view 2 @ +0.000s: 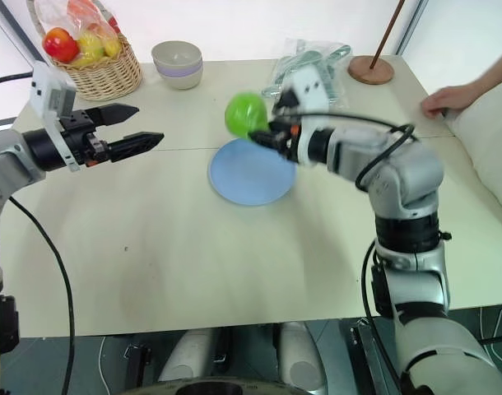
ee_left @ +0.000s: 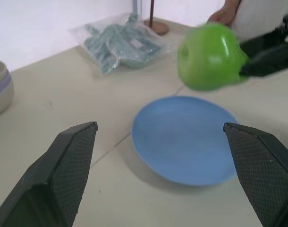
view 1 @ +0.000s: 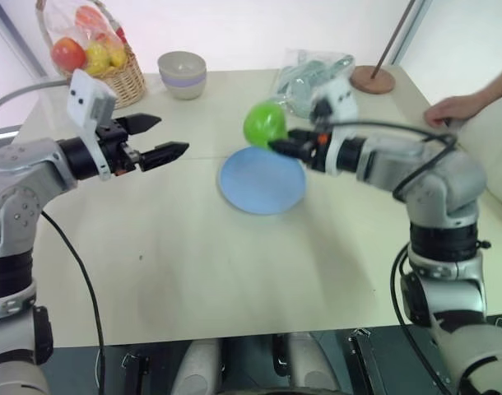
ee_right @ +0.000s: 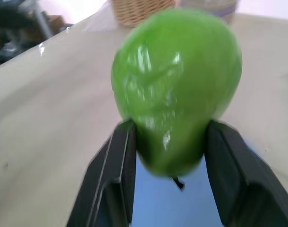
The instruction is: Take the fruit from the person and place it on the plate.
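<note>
Green, glossy and pear-shaped, the fruit (ee_right: 174,90) sits pinched in the right gripper (ee_right: 170,156) above the plate (view 1: 262,183) (light blue). Left gripper (view 1: 156,138) hangs spread, its 2 fingers apart.

You have one green fruit (view 1: 264,123), one light-blue plate (view 1: 262,185), two stacked bowls, one wicker basket (view 1: 123,80) with bagged fruits, one clear bag (view 1: 310,76) of greenish items, one round wooden stand base (view 1: 373,80), one table (view 1: 193,271), two robot hands, left (view 1: 156,138) and right (view 1: 281,141), and one person's hand (view 1: 453,109).
</note>
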Robot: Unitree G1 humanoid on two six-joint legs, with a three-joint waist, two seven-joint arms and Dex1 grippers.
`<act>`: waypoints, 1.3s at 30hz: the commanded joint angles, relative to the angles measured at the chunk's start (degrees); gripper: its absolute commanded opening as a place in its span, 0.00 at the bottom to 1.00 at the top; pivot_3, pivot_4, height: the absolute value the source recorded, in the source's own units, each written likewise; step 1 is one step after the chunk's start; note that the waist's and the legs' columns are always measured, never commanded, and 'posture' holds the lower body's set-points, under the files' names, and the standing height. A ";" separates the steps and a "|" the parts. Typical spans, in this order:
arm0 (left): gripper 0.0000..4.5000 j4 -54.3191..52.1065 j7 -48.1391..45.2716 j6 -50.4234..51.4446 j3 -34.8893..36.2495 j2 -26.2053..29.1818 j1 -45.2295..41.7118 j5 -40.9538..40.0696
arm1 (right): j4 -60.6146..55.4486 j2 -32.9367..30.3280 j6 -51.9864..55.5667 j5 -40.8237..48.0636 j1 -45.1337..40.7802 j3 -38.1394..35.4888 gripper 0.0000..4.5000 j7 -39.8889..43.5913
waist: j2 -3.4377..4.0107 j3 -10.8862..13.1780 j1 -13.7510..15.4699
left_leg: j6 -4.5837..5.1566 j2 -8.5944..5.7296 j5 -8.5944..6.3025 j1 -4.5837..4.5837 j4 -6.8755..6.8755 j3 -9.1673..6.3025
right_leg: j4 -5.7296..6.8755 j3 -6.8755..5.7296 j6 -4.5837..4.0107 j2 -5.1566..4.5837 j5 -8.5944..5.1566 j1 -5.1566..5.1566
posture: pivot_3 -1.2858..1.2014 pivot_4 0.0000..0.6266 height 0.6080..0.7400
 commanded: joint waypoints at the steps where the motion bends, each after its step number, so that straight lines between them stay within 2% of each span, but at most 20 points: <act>1: 1.00 -1.52 -3.14 -0.64 1.29 3.20 1.42 0.15 | -1.57 -0.99 -6.11 -3.89 2.36 4.12 0.41 2.94 | 0.00 0.00 0.00 | 0.00 0.02 0.00 0.00 0.00 0.00 | 0.00 0.00 0.00 0.03 0.00 0.00 | 0.52 0.24 1.00; 9: 1.00 -1.47 -5.47 -0.16 1.86 5.71 3.68 0.00 | 4.30 0.79 -14.18 -10.43 5.68 9.69 0.41 6.57 | -0.01 -0.01 0.24 | 0.00 0.02 0.00 0.00 0.01 0.00 | -0.02 0.00 0.00 0.03 0.00 0.01 | 0.52 0.24 1.00; 24: 1.00 -5.26 -9.29 2.11 3.09 9.14 9.00 -3.14 | 10.28 2.54 -19.28 -16.82 6.18 9.77 0.41 9.42 | -0.01 0.00 0.23 | 0.00 0.03 0.00 0.00 0.01 -0.01 | -0.02 0.00 -0.01 0.03 0.00 0.01 | 0.52 0.24 1.00; 27: 1.00 -5.33 -9.48 1.99 3.02 9.31 9.12 -3.11 | 10.92 2.73 -20.21 -17.80 6.13 9.52 0.64 9.58 | -0.01 0.00 0.24 | 0.00 0.03 0.00 0.00 0.01 -0.01 | -0.02 0.00 -0.01 0.03 0.00 0.01 | 0.52 0.24 1.00; 30: 1.00 -5.25 -9.62 1.86 2.84 9.33 8.96 -3.00 | 11.31 2.68 -20.73 -18.37 6.03 9.30 0.99 9.76 | -0.01 0.00 0.24 | 0.00 0.03 0.00 0.00 0.01 -0.01 | -0.02 0.00 -0.01 0.03 0.00 0.01 | 0.52 0.24 1.00; 36: 1.00 -4.72 -9.76 1.48 2.29 9.17 8.28 -2.62 | 10.89 2.11 -20.21 -18.52 5.85 8.35 0.99 10.28 | -0.01 0.00 0.24 | 0.00 0.03 0.00 0.00 0.01 -0.01 | -0.02 0.00 -0.01 0.04 0.00 0.01 | 0.52 0.24 1.00; 39: 1.00 -5.02 -9.79 1.52 2.50 9.12 8.51 -2.80 | 6.31 -1.51 -17.46 -16.87 5.84 5.02 0.99 11.64 | 0.00 0.00 0.38 | -0.01 0.03 0.00 0.00 0.01 0.00 | -0.02 0.00 -0.01 0.03 0.00 0.01 | 0.52 0.24 1.00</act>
